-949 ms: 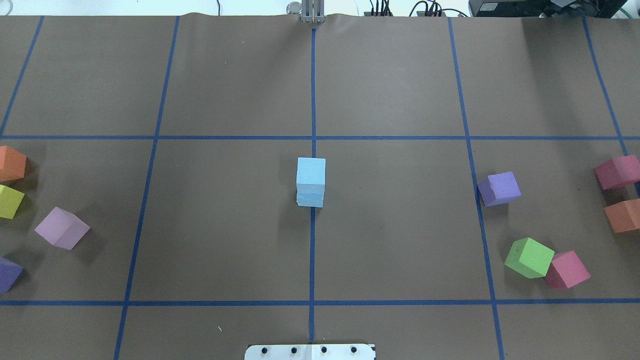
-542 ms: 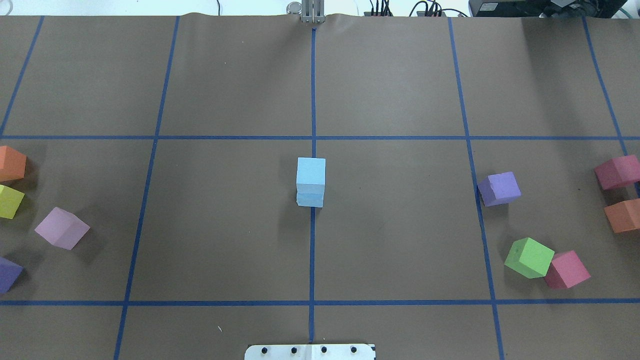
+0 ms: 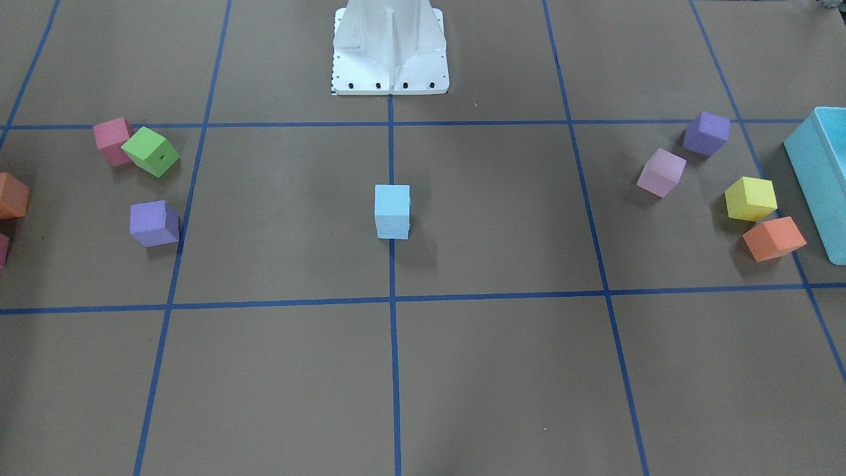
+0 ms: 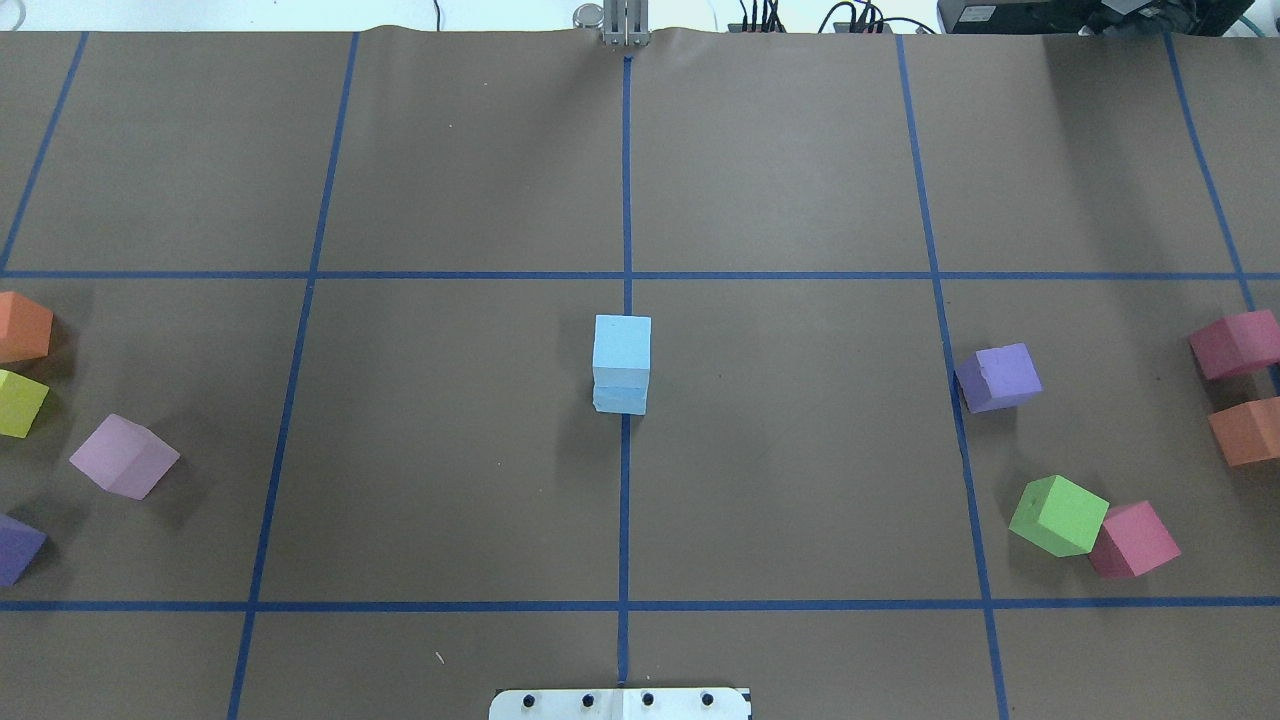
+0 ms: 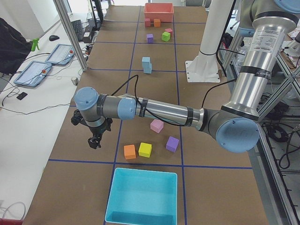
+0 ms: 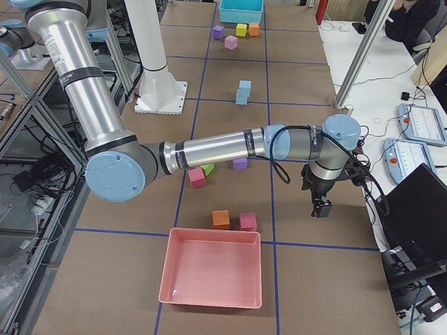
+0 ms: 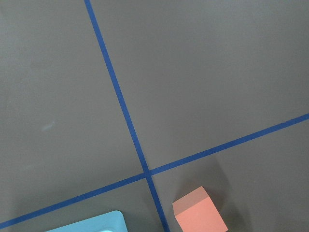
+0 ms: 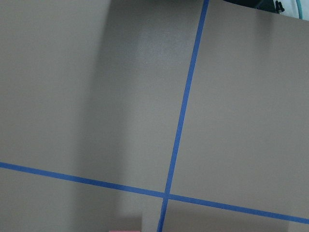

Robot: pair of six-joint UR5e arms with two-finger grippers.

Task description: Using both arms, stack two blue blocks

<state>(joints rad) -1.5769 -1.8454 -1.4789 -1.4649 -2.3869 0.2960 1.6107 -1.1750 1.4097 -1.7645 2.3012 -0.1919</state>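
Observation:
The two pale blue blocks stand stacked, one on the other, on the centre tape line: upper block (image 4: 621,343), lower block (image 4: 620,400). The stack also shows in the front view (image 3: 392,211) and both side views (image 5: 146,64) (image 6: 243,92). My left gripper (image 5: 93,142) hangs far from the stack near the table's left end, by the operator-side edge. My right gripper (image 6: 321,208) hangs near the right end. Both show only in side views, so I cannot tell whether they are open or shut. Neither touches a block.
A turquoise box (image 5: 143,197) sits at the left end, a pink tray (image 6: 213,266) at the right end. Orange (image 7: 200,217), yellow (image 3: 750,198), pink and purple cubes lie left; green (image 4: 1058,515), purple (image 4: 998,378), red and orange cubes right. White base (image 3: 390,46).

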